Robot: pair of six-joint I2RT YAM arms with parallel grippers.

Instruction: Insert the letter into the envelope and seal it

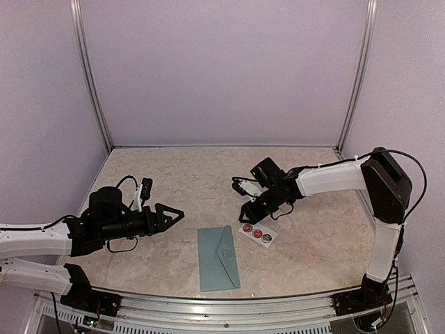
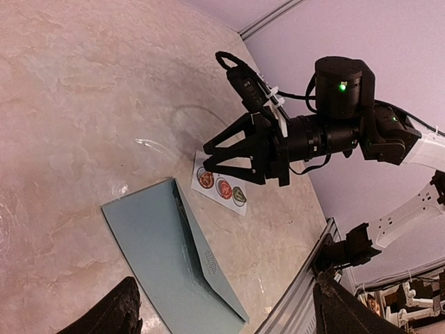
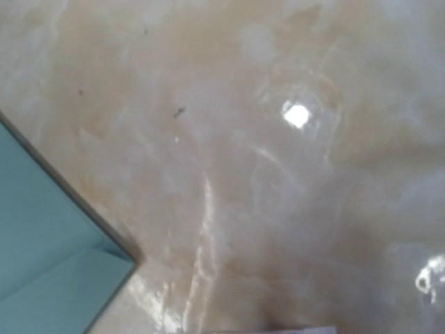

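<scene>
Teal envelope; corner only

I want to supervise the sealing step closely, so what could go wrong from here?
The right claw, jaws apart, is at the end of the sticker strip; closing there could drag the whole strip across the glossy table instead of freeing one sticker. The envelope lies unheld, flap slightly raised, with the open left claw off to one side, so it may slide when pressed.
</scene>
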